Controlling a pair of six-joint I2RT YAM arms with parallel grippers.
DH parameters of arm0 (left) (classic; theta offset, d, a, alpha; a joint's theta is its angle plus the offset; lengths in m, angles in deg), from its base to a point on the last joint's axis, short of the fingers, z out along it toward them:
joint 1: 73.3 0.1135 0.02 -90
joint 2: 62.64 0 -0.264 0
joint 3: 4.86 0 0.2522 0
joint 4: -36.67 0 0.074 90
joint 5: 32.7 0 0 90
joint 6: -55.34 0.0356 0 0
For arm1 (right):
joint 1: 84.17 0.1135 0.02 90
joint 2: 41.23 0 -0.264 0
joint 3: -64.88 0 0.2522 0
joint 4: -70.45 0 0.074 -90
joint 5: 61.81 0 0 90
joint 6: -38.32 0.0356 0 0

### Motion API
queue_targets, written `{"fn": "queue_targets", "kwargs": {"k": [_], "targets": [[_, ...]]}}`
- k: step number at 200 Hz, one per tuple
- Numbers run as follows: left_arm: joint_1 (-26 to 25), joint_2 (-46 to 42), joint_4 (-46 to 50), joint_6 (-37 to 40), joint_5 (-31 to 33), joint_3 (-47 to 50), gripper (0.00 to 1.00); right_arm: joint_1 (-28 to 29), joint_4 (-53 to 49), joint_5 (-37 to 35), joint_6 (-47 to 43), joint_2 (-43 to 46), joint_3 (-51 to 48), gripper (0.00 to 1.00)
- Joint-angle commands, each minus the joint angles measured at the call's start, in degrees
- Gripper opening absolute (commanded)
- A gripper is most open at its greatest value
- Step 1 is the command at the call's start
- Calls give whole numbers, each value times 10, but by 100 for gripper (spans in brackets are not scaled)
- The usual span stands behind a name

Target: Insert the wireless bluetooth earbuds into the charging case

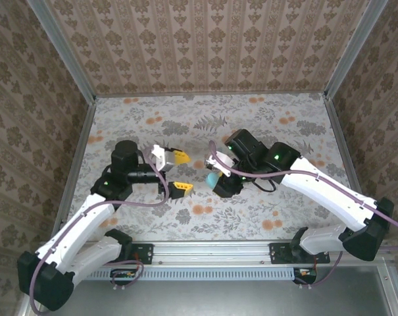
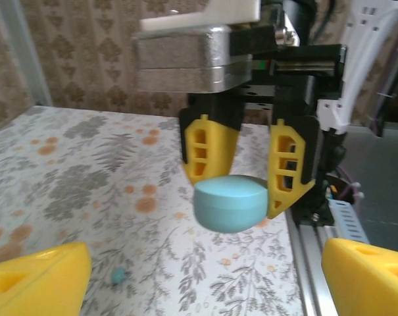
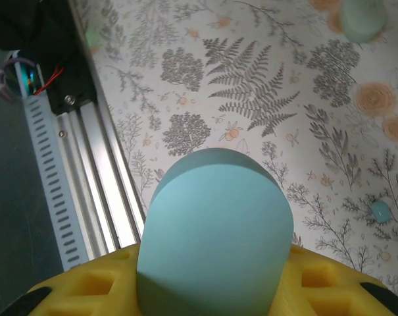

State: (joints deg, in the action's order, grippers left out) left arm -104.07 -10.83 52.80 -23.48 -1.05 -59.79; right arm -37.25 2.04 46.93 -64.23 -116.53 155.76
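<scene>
From my station I see the right gripper (image 2: 243, 195) clamped on a smooth light blue oval plastic case (image 2: 228, 204). Its yellow fingers (image 2: 205, 151) press the case from two opposite sides, so the jaws stand only as far apart as the case is wide. The case looks closed, with no seam gaping that I can make out. In the left wrist view it appears to hang clear of the floral-printed table cover (image 1: 271, 125) rather than sit on it.

The left gripper (image 1: 184, 172) stands wide with nothing between its yellow fingertips (image 2: 37, 280). It faces the case from near by and does not touch it.

One tiny teal earbud (image 2: 118, 275) lies loose on the table cover, lower than the case and off to the side of it that faces the left gripper. It is apart from the case and held by neither gripper. In the right wrist view the same earbud lies flat on the print, off to one side of the case. It is too small for me to tell which way up it lies.

A pale green oval pebble-shaped piece (image 3: 362, 16) rests on the table cover beyond the case, on the side away from the ribbed aluminium rail (image 3: 87, 178). It touches neither the case nor the earbud. The rail runs along the opposite, near side of the case.
</scene>
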Motion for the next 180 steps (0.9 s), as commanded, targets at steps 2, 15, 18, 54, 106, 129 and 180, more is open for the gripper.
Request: {"fn": "queue_targets", "kwargs": {"k": [2,15,18,54,106,129,180], "targets": [[-17,18,25,37,-41,-22,89,8,-38,30,-66,-11,28,33],[-26,33,23,35,-50,-29,87,11,-34,32,-78,-13,33,34],[-28,36,23,35,-52,-31,87,12,-34,34,-81,-14,34,33],[-44,69,53,46,-72,-58,82,15,-23,48,-110,-17,39,33],[-49,94,70,53,-73,-72,81,18,-5,60,-126,-16,43,33],[-54,104,70,51,-73,-76,80,18,-1,57,-129,-14,42,32],[-64,120,69,50,-77,-83,77,20,6,57,-130,-11,40,32]]}}
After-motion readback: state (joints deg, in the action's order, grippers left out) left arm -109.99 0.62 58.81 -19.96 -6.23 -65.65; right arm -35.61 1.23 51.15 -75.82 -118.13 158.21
